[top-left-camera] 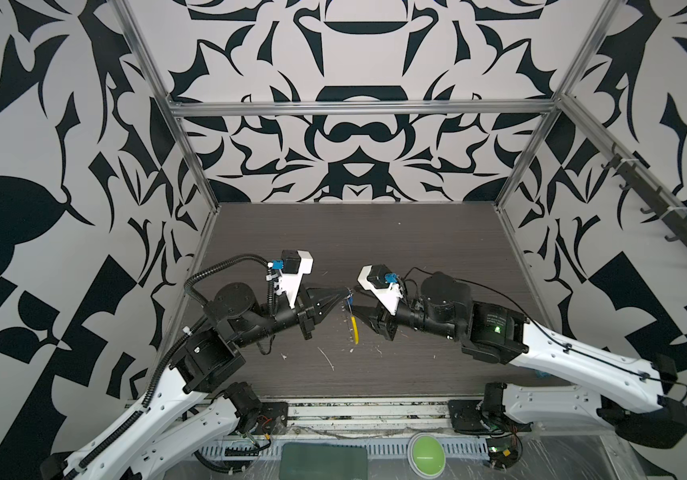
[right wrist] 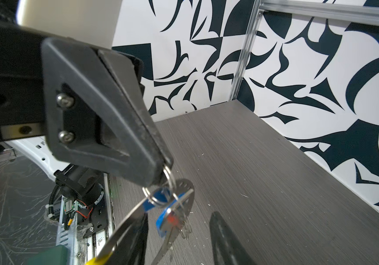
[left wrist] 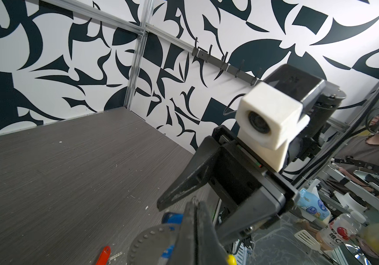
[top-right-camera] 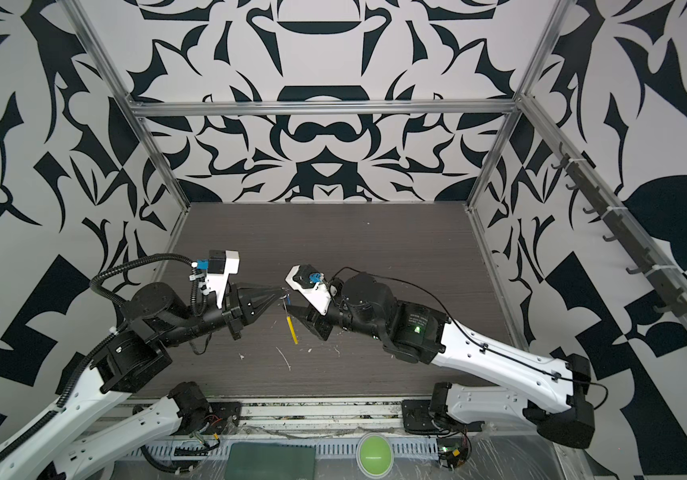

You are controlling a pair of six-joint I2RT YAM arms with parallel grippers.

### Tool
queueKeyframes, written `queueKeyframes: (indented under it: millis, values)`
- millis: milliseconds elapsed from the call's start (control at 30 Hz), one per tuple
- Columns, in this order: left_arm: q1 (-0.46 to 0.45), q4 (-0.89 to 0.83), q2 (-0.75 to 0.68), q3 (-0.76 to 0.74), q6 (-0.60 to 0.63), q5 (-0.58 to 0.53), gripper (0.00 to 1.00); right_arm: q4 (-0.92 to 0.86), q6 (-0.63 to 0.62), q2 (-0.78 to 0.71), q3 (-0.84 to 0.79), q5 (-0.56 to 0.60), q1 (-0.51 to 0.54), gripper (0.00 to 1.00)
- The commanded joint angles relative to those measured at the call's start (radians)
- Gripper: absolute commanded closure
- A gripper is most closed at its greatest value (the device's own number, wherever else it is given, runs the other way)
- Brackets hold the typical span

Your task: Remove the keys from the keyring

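- The keyring (right wrist: 124, 223) hangs in mid-air over the middle of the tabletop (top-left-camera: 375, 249). It is thin grey wire, and its yellow sleeve (top-left-camera: 357, 330) dangles below.
- The keys (right wrist: 172, 215) bunch just under the pinch point. I see blue plastic heads, flat silver blades and a round dotted metal disc (right wrist: 185, 188) among them.
- A red-orange piece (left wrist: 103, 254) shows at the edge of the left wrist view (hanging or lying on the tabletop, I cannot tell).
- My left gripper (right wrist: 164, 171) has its jaws pressed together on the wire at the top. I judge this is so the bunch hangs free and steady.
- My right gripper (top-left-camera: 355, 309) has its jaws spread, and its fingers (left wrist: 179, 188) flank the keys and are closing. It looks lined up to take one key.
- Slick wire and tiny heads will slip easily, I reckon.
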Motion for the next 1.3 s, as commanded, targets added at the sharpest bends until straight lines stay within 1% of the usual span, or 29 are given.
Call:
queueKeyframes:
  millis: [0, 233, 367, 467, 700, 1000, 1267]
  values:
    - [-0.001, 0.047, -0.005, -0.011, -0.013, 0.024, 1.00, 0.054, -0.026, 0.001, 0.047, 0.020, 0.004, 0.58]
    - [-0.001, 0.049, -0.006, -0.016, -0.014, 0.027, 1.00, 0.054, -0.037, 0.004, 0.063, 0.010, 0.004, 0.69]
    - [-0.001, 0.054, -0.016, -0.023, -0.019, 0.014, 1.00, 0.045, -0.034, -0.002, 0.064, 0.000, 0.005, 0.73]
    - [-0.001, 0.058, -0.023, -0.027, -0.022, 0.007, 1.00, 0.039, -0.034, -0.007, 0.063, -0.006, 0.008, 0.80]
    - [-0.001, 0.090, -0.026, -0.038, -0.032, -0.027, 1.00, 0.013, -0.042, 0.002, 0.071, -0.021, 0.019, 1.00]
    - [-0.001, 0.119, -0.033, -0.048, -0.040, -0.058, 1.00, -0.023, -0.077, 0.033, 0.091, -0.043, 0.059, 1.00]
    - [-0.001, 0.138, -0.061, -0.064, -0.039, -0.062, 1.00, -0.031, -0.059, 0.062, 0.083, -0.095, 0.073, 1.00]
